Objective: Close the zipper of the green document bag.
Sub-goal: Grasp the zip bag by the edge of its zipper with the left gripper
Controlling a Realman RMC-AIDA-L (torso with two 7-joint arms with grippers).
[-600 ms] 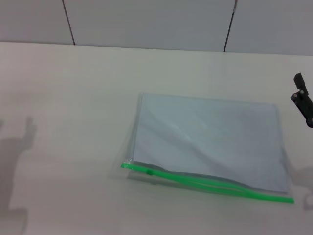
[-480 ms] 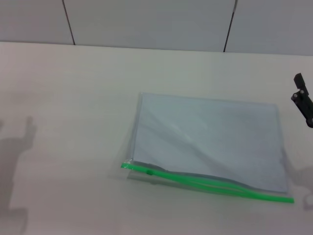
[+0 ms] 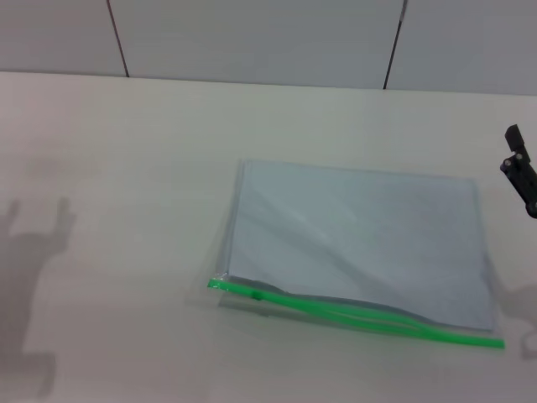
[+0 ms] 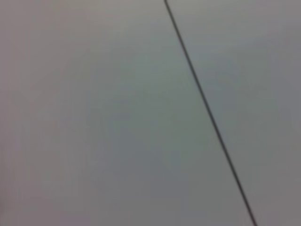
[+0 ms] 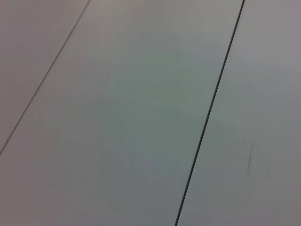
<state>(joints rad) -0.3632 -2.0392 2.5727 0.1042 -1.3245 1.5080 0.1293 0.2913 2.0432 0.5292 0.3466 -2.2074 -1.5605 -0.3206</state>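
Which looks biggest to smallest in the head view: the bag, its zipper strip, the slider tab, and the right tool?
1. bag
2. zipper strip
3. right tool, only partly in frame and nearer the camera, so unsure
4. slider tab

A pale table [image 3: 126, 168] meets a grey panelled wall [image 3: 252, 38] with dark seams.
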